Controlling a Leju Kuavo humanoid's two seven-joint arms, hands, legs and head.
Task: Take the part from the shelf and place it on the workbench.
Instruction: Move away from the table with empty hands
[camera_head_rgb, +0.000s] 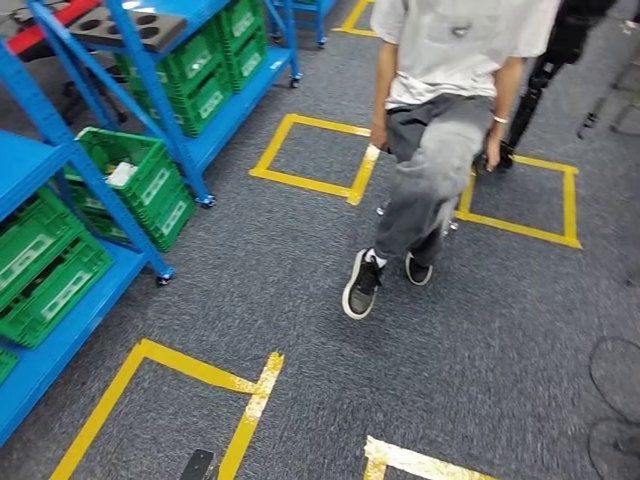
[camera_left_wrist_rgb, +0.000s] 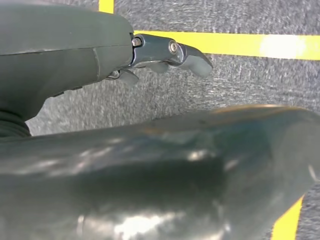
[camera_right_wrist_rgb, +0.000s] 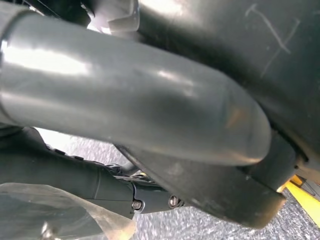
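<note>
In the head view a blue shelf (camera_head_rgb: 195, 150) runs along the left side, carrying green crates (camera_head_rgb: 155, 190), some of them stacked. It stands on a grey carpet floor (camera_head_rgb: 264, 280) marked with squares of yellow tape (camera_head_rgb: 260, 395). Further right, ahead of the robot, a person (camera_head_rgb: 441, 120) in a white shirt, grey trousers and black shoes is sitting on a low stool.

The left robot hand (camera_left_wrist_rgb: 113, 60) hangs over the carpet. Its dark fingers (camera_left_wrist_rgb: 162, 49) reach out straight, apart from the thick grey thumb (camera_left_wrist_rgb: 170, 165), and nothing lies between them. A tape line crosses the floor just beyond the fingertips.

The right robot hand (camera_right_wrist_rgb: 151, 150) also hangs above the floor, its thick thumb (camera_right_wrist_rgb: 132, 100) lying across its darker fingers (camera_right_wrist_rgb: 113, 187). The part (camera_right_wrist_rgb: 53, 215) sits in a clear, crinkled plastic bag. The bag is held against the underside of those fingers, close to the palm and clear of the carpet. The spot where the fingers close on it is hidden. Through the film only a small bright metallic glint shows. The part's outline is too blurred to tell its long axis or which way it points. More yellow tape shows on the floor past the tip of the thumb.
</note>
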